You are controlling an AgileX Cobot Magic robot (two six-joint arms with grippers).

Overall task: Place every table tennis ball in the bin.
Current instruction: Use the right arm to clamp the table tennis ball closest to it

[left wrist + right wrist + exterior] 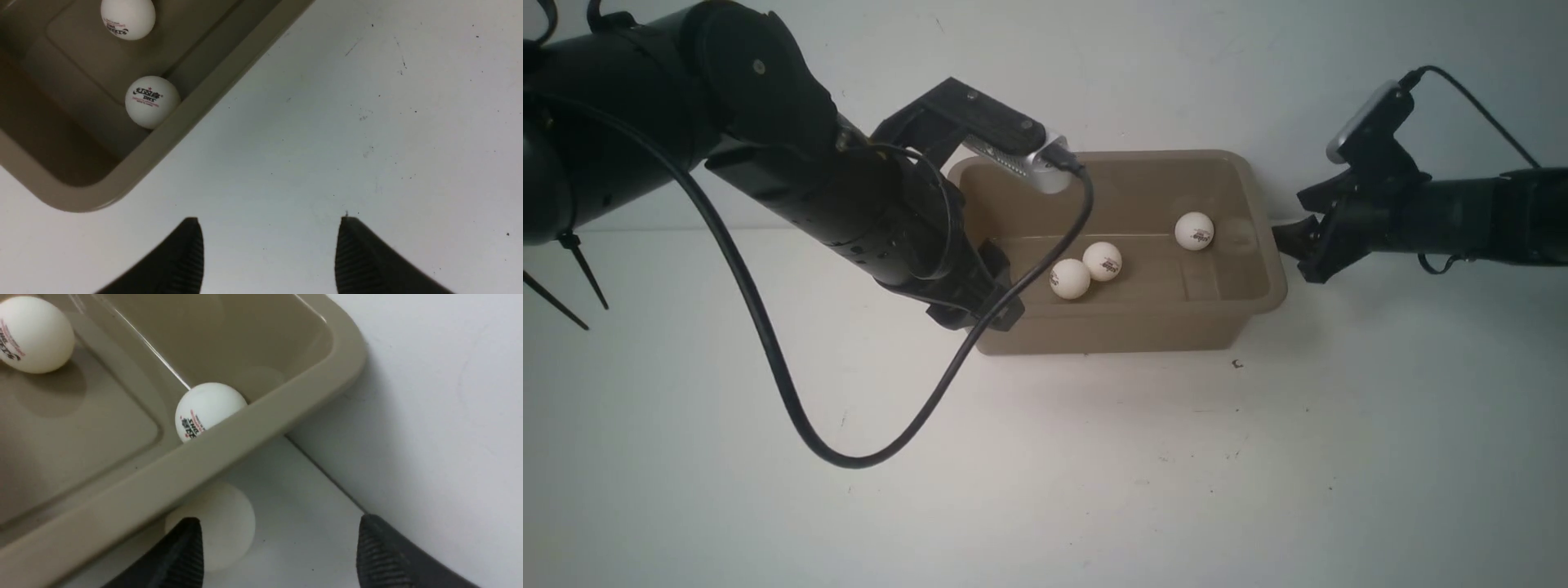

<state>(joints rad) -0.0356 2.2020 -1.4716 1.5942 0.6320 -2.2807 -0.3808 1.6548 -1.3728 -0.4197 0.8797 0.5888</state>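
Note:
The taupe bin [1160, 154] stands at the back of the table, against the wall. Three white table tennis balls lie in it [1069, 278] [1102, 261] [1194, 230]. In the right wrist view a faint round shape, not a ball [220, 522], shows outside the bin [265, 416], partly under its rim. My right gripper [280, 522] is open, and that shape shows just inside one fingertip [186, 547]. In the front view this gripper [1294, 249] is at the bin's right end, and no ball shows outside the bin. My left gripper [269, 222] is open over bare table by the bin's left corner [184, 122].
The white wall [429, 396] rises directly behind the bin, close to the right gripper's other finger. A black cable [792, 408] loops down from the left arm above the table. A small dark speck [1237, 364] lies before the bin.

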